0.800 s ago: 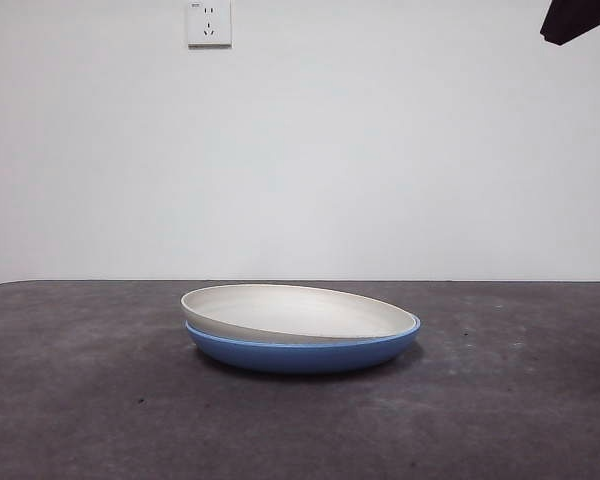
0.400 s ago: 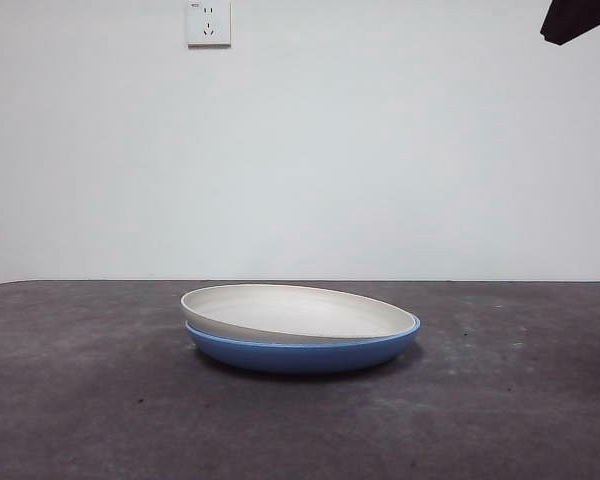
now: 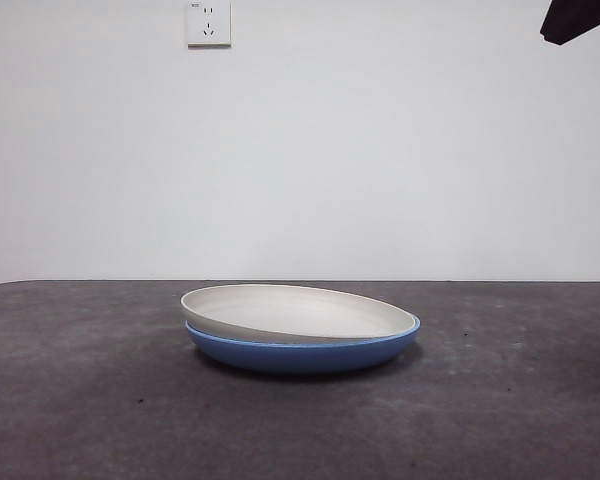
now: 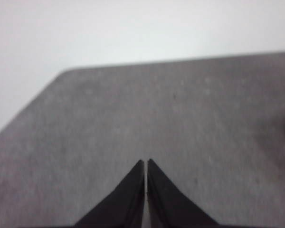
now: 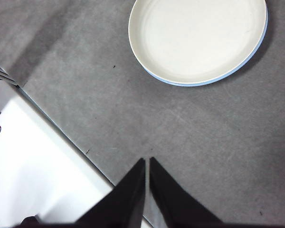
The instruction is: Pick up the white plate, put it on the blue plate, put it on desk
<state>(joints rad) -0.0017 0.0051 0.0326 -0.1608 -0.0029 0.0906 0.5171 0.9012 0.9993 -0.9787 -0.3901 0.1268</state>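
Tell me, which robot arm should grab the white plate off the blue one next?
Probably the right. Its gripper, jaws shut, looks down on the round matte cream-white plate sitting tilted in the glossy blue round plate. The left gripper, also shut, sees only bare dark grey desk.

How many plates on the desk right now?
2, stacked mid-desk. The blue plate sits on the desk; the white plate rests in it, tilted, one edge raised. From above, blue shows only as a rim sliver. Nothing else appears hidden between them.
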